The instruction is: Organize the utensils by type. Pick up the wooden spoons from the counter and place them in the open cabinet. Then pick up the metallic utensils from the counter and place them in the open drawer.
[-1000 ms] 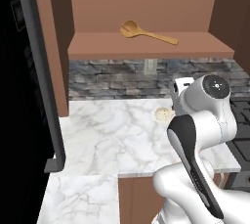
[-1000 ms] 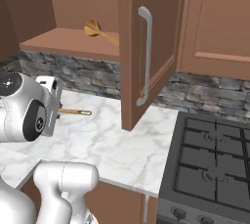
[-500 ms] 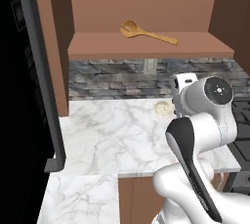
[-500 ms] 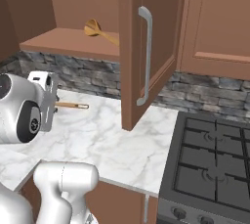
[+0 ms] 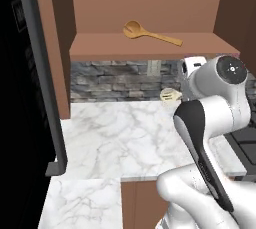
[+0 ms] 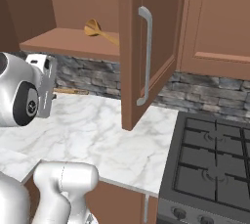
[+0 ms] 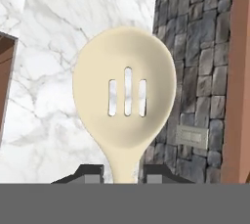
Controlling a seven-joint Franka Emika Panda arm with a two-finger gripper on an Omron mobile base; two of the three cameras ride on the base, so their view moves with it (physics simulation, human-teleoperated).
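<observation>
Cream slotted spoon, three slits in bowl, pinched at neck between gripper fingertips, held above marble counter beside stone backsplash. Slits legible in hand view and left base view; left base view gives just the pale bowl past the arm; right base view gives the tan handle instead. Golden-brown spoon lying on open cabinet shelf. Right base view adds cabinet door with bar handle, and stove.

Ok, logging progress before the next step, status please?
End effector shut on slotted spoon, held above counter. Golden spoon already on open cabinet shelf. Nothing blocking.
</observation>
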